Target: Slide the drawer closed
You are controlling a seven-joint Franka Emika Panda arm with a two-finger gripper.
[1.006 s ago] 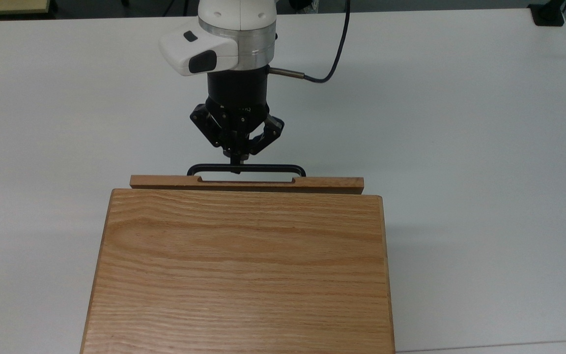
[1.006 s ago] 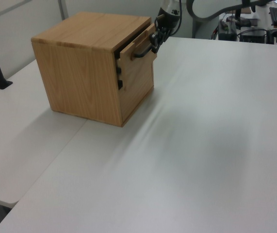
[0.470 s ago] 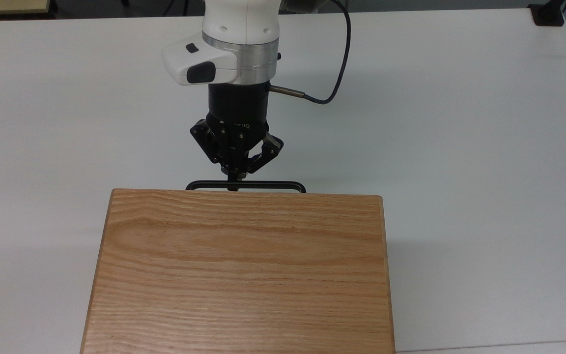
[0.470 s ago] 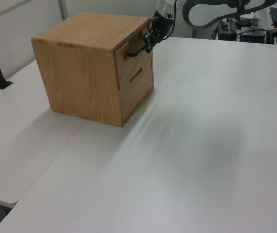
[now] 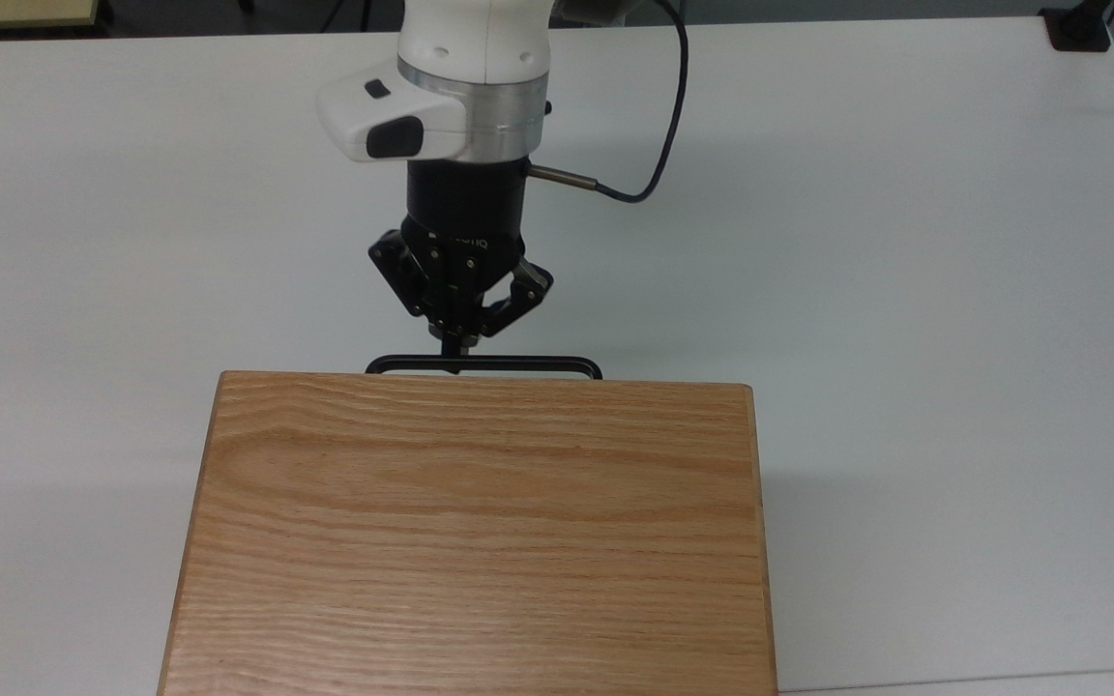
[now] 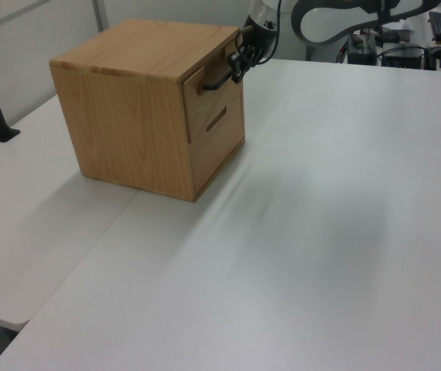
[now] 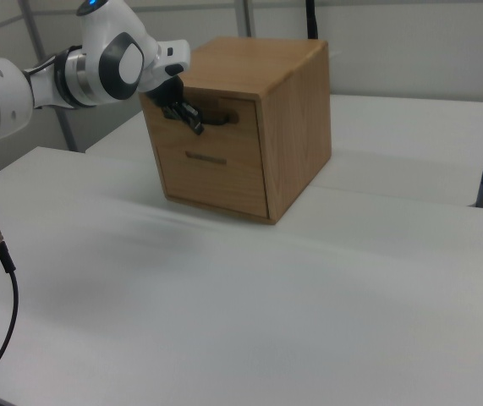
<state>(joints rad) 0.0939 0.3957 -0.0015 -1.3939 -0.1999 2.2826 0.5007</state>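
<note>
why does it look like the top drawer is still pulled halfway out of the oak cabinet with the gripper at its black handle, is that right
Not quite: the drawer is pushed in, its front flush with the cabinet, as the left view shows. The gripper is indeed at the black handle.

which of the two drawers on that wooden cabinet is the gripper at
The upper drawer: the gripper sits at its black bar handle. The lower drawer has only a slot pull.

A second ago the light wooden drawer (image 6: 214, 99) with its thin black bar handle (image 5: 483, 364) stood out from the oak cabinet (image 5: 473, 532); now its front sits flush, with the black two-finger gripper (image 5: 457, 346) advanced to the handle.
</note>
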